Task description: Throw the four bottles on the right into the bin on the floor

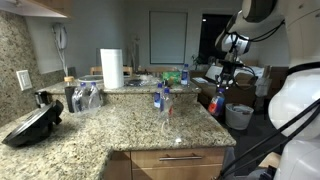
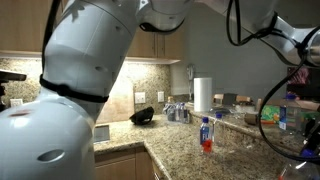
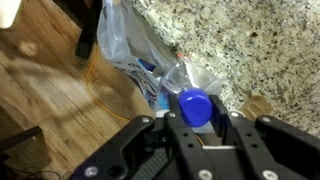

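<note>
My gripper (image 3: 197,128): clenched on the held bottle (image 3: 195,104), one finger on each side below its blue cap.
Wrist view only: clear plastic (image 3: 128,45) lies crumpled under that bottle, over the wooden floor (image 3: 45,95). The granite counter (image 3: 240,40) is alongside. I cannot tell what the plastic holds.
Exterior view only: I hang past the counter's end, near the bin (image 1: 239,116) on the floor. Its inside is partly visible.
Counter bottles (image 1: 160,97): blue-capped, standing close together mid-counter.
Farther: rear bottle (image 1: 185,73); paper-towel roll (image 1: 111,68), upright.
</note>
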Controlling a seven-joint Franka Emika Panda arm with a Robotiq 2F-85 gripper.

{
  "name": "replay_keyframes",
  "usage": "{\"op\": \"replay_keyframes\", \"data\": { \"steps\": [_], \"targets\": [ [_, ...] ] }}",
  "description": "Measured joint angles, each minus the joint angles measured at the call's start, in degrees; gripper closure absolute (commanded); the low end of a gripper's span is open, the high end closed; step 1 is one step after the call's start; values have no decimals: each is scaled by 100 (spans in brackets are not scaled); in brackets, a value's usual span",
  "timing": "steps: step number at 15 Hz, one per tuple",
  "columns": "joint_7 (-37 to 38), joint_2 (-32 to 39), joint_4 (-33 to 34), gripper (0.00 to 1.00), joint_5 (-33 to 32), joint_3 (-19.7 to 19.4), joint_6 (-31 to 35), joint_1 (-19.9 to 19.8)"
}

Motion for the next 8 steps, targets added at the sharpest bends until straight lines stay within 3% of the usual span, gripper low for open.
{"op": "replay_keyframes", "data": {
  "steps": [5, 8],
  "targets": [
    [86, 86, 99, 86, 40, -40, -85, -40],
    [204, 317, 320, 86, 176, -110, -333, -259]
  ]
}}
